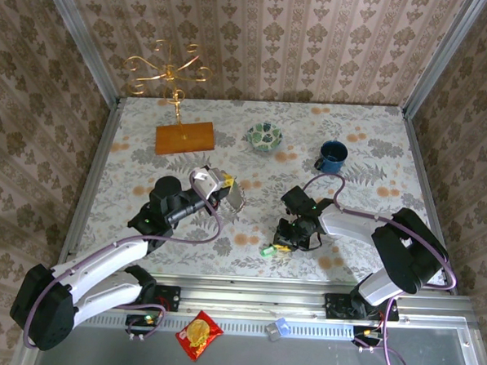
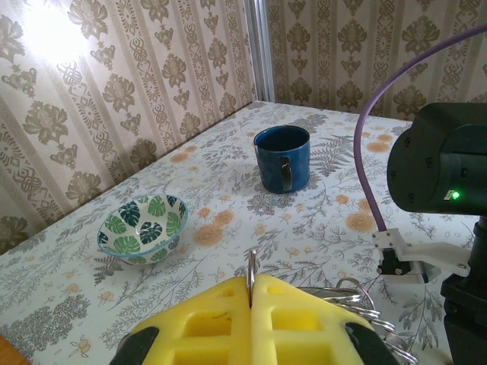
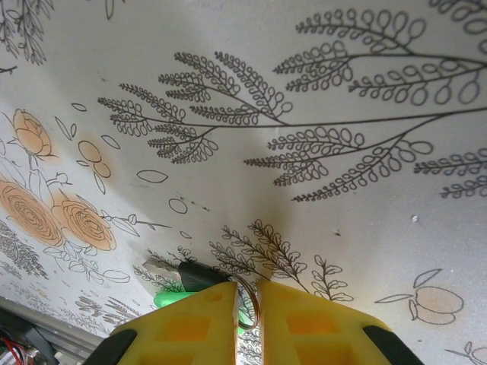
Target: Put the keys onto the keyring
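Observation:
My left gripper (image 1: pixel 229 191) (image 2: pixel 251 280) is raised over the middle of the table. Its yellow fingers are shut on the thin silver keyring (image 2: pixel 250 265), seen edge-on as a sliver standing up between them. More thin metal loops (image 2: pixel 371 308) lie beside the right finger. My right gripper (image 1: pixel 290 237) (image 3: pixel 245 287) is low on the table at the keys. Its jaws are closed to a narrow gap around a small wire ring (image 3: pixel 253 304). A green-headed key (image 1: pixel 267 251) (image 3: pixel 169 297) and a black-headed key (image 3: pixel 192 274) stick out to the left of the fingers.
The blue mug (image 1: pixel 333 156) (image 2: pixel 282 157) and the leaf-patterned bowl (image 1: pixel 264 136) (image 2: pixel 143 226) stand towards the back. The gold wire stand (image 1: pixel 169 68) rises from a wooden base (image 1: pixel 185 137) at the back left. A snack packet (image 1: pixel 199 335) lies below the table's front rail.

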Motion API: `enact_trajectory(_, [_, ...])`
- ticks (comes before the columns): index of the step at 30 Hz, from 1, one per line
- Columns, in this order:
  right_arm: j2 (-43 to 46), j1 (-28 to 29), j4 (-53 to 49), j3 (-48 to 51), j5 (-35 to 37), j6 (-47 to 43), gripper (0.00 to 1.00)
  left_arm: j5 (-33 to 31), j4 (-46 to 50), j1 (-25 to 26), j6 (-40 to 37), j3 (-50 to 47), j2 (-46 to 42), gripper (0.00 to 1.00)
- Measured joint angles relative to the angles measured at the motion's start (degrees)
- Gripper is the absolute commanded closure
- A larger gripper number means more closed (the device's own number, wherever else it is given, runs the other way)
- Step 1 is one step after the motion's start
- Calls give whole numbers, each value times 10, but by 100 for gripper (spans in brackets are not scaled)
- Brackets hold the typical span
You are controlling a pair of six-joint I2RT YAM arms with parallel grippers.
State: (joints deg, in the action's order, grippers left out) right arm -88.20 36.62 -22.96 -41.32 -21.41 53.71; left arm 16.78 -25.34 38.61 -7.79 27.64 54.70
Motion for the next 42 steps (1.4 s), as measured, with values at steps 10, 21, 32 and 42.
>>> enact_trajectory(10, [0,0,-1,-3,1,-2,96,0,0,0,0,0,0,100])
enact_trajectory(21, [25,0,-22,-10,9,-36,100,0,0,0,-4,0,0,100])
enact_trajectory(32, [168,0,1,3,9,-147,100,8,9,4,-8,0,0,100])
enact_trajectory(42, [246,-1,14,-8,12,-302,100,36,19,5,-9,0,-1,100])
